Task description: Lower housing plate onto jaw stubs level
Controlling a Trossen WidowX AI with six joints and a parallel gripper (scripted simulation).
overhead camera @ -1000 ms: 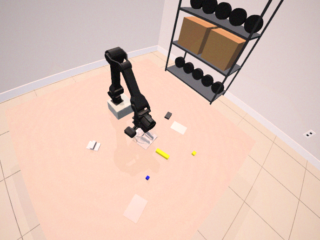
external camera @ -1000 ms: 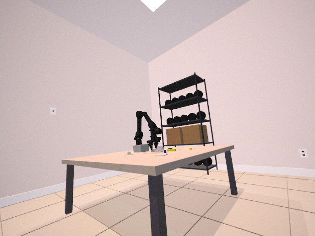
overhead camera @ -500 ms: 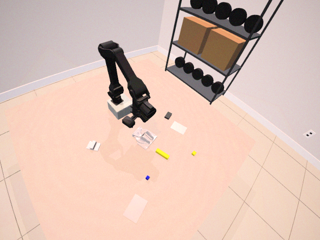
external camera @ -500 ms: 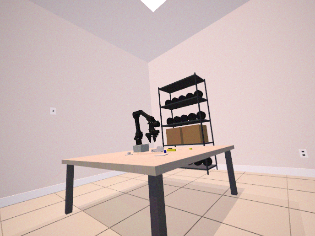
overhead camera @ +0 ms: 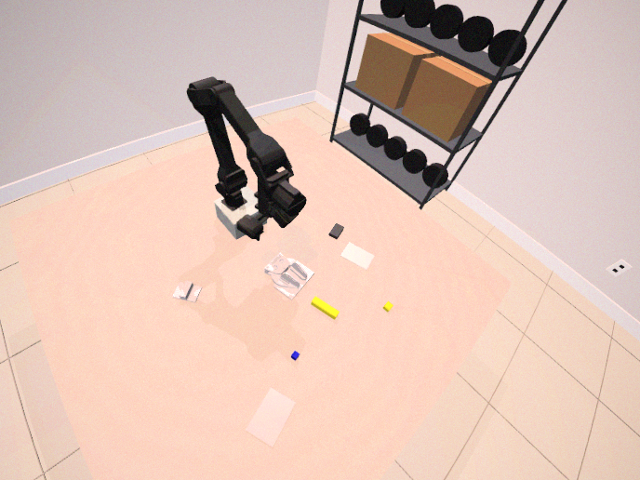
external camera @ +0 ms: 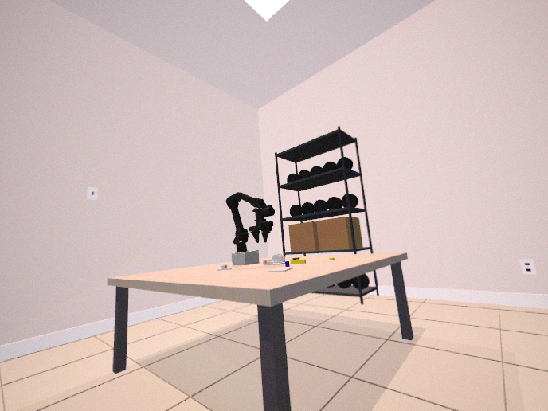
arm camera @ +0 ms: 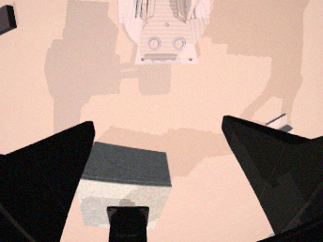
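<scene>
The pale housing plate (overhead camera: 279,262) (arm camera: 166,44) lies at the robot-side end of the pale gripper assembly (overhead camera: 290,294) (external camera: 271,263). In the wrist view it is at the top centre, with two ringed pins side by side through it. The two pale jaws run away beyond it and are cut off by the top of that view. The plate looks flat from above; its height and any slight tilt are too small to tell. My gripper (overhead camera: 270,228) (external camera: 261,241) (arm camera: 160,124) is wide open and empty, high above the table and back toward the robot's base, apart from the plate.
The grey base block (overhead camera: 225,219) (arm camera: 132,164) stands behind the assembly. A small pale stand (overhead camera: 180,292) lies left of it, a yellow bar (overhead camera: 325,308) close in front. A blue cube (overhead camera: 295,355), yellow cube (overhead camera: 388,306), dark block (overhead camera: 336,231) and two white sheets (overhead camera: 357,255) (overhead camera: 271,417) lie farther out.
</scene>
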